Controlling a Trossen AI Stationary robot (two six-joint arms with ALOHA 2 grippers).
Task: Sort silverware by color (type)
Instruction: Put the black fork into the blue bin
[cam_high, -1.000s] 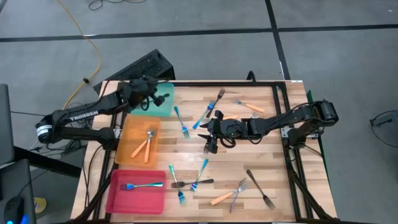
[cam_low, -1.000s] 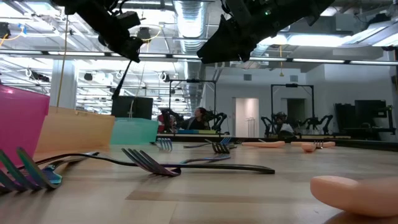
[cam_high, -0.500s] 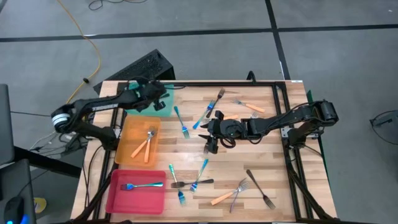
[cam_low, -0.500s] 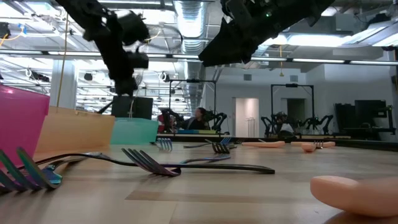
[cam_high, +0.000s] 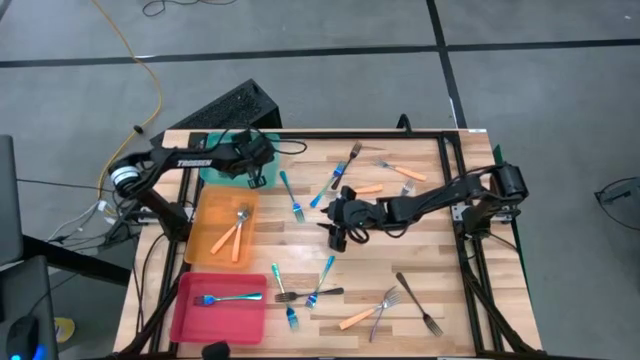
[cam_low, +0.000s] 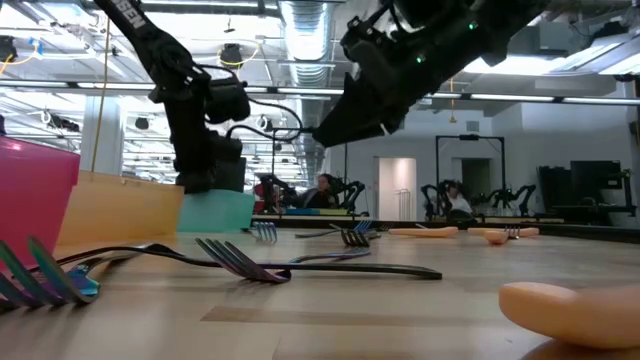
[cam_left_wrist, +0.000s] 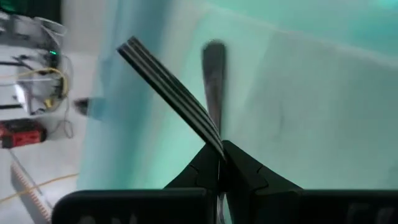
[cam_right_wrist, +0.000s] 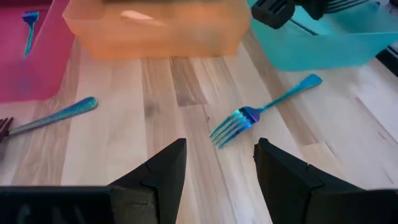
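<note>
Forks scattered across the wooden table, mixed colours. A dark fork is pinched between the closed fingers of the left gripper, tines sticking out past the fingertips, directly over the floor of the teal tray; whether it touches the tray cannot be told. In the high view that left gripper sits at the teal tray, at the table's far left corner.

Orange tray just beside the teal one holds two orange-handled forks. Pink tray at the near left corner holds one blue-handled fork.

Loose on the table: a blue fork near the teal tray; a small cluster of blue and dark forks with orange ones toward the far edge; a blue and dark group near the pink tray; an orange fork and a dark fork toward the near right.

Right gripper hangs above mid-table, fingers spread apart and holding nothing. Beyond them lies an iridescent blue fork on the wood, tines toward the gripper, well clear of both fingers.
</note>
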